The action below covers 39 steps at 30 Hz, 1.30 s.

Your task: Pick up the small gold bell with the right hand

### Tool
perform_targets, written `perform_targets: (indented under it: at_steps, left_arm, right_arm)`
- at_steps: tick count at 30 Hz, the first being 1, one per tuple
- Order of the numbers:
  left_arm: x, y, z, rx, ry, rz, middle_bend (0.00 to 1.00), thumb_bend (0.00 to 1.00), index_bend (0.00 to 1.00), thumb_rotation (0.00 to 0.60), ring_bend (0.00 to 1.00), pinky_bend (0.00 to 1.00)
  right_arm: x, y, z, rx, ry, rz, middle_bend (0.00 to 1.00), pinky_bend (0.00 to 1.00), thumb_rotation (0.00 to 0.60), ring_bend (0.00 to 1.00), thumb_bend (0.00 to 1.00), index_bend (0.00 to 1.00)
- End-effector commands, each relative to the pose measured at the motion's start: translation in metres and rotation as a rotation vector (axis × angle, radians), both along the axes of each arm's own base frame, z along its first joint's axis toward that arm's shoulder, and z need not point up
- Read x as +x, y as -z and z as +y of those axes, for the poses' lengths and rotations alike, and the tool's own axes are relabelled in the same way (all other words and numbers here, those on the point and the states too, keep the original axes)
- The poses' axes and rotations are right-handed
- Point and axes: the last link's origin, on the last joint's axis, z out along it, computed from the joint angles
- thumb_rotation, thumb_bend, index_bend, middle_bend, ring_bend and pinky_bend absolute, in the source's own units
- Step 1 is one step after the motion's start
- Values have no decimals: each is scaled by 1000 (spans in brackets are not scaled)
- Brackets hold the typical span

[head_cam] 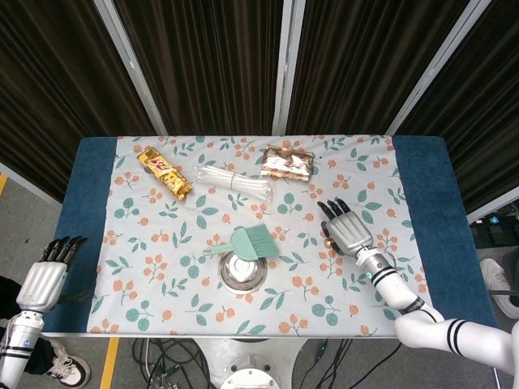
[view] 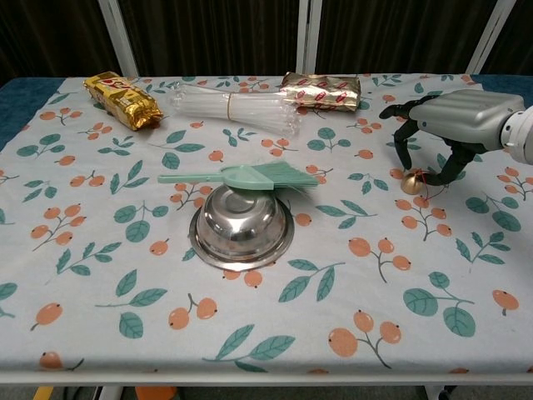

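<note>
small gold bell (view: 411, 182) stood on tablecloth (view: 275, 333), orientation unclear | right hand (view: 454, 123) arched over it, fingers (view: 405, 133) curled, apart, flanking bell; contact unclear | left hand (head_cam: 45, 278) off-table, fingers straight, together

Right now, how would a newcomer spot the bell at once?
Start at the upturned steel bowl mid-table, then look right to the right hand. Beneath its arched fingers sits the small gold bell, the only round shiny gold thing among printed orange berries.

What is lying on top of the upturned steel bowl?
A green brush lies across the far edge of the upturned steel bowl, handle pointing to the robot's left, bristles to its right. Whatever might sit under the bowl cannot be seen; its dome covers that spot.
</note>
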Motion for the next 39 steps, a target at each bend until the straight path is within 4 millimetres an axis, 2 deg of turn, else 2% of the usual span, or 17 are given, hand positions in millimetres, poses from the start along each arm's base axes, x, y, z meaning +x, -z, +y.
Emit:
perform_targets:
  at_steps: [1, 19, 32, 36, 39]
  left_arm:
    - [0, 0, 0, 0, 0, 0, 58, 19, 72, 600, 0, 59]
    - [-1, 1, 0, -4, -2, -4, 58, 20, 72, 600, 0, 59]
    - [-3, 1, -1, -8, -7, -10, 58, 20, 72, 600, 0, 59]
    - [-2, 1, 0, -8, -5, -12, 58, 20, 72, 600, 0, 59]
    - [-2, 0, 0, -8, -6, -13, 58, 20, 72, 600, 0, 59]
  right_arm:
    - [0, 0, 0, 0, 0, 0, 17, 0, 600, 0, 257, 524]
    - [0, 2, -1, 9, 6, 3, 31, 0, 600, 0, 295, 567]
    - [3, 1, -2, 5, 4, -5, 49, 0, 600, 0, 356, 639]
    - [5, -2, -3, -13, -7, -20, 49, 0, 600, 0, 367, 662]
    - [10, -12, -6, -54, -30, -49, 44, 0, 600, 0, 374, 674]
